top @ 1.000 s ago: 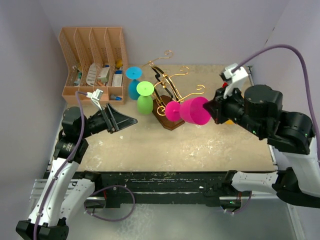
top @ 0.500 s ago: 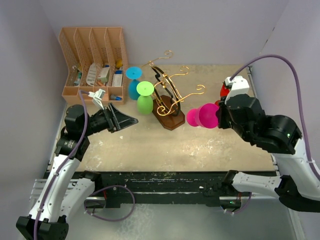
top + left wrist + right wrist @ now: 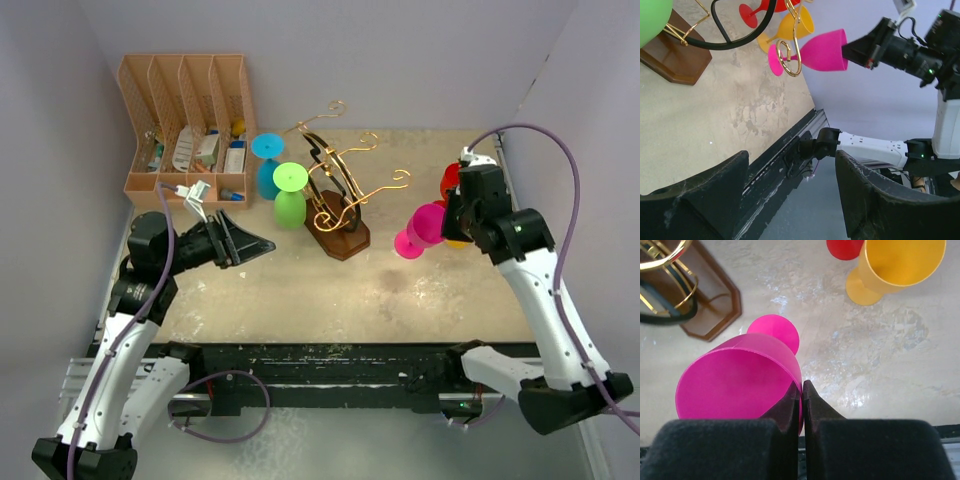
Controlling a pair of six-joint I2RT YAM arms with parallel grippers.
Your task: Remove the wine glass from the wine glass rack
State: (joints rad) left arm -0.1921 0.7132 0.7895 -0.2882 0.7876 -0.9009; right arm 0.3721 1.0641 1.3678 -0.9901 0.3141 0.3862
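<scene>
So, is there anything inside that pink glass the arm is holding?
Nothing shows inside the pink glass: the bowl looks empty. The right gripper pinches its rim, and the finger on the inside hides a small patch of the inner wall.

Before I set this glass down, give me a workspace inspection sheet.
Surface: tan table, scuffed, white smears.
Job's things: pink wine glass apart from the gold wine glass rack, held tilted.
Clutter: green glass and blue glass by the rack; yellow glass and red glass on the table; tan organiser far left.
Grippers: right gripper jaws pinched on the pink glass's rim; left gripper jaws open, empty.
Cables: purple cable arches over the right arm.
Surroundings: pale walls.
</scene>
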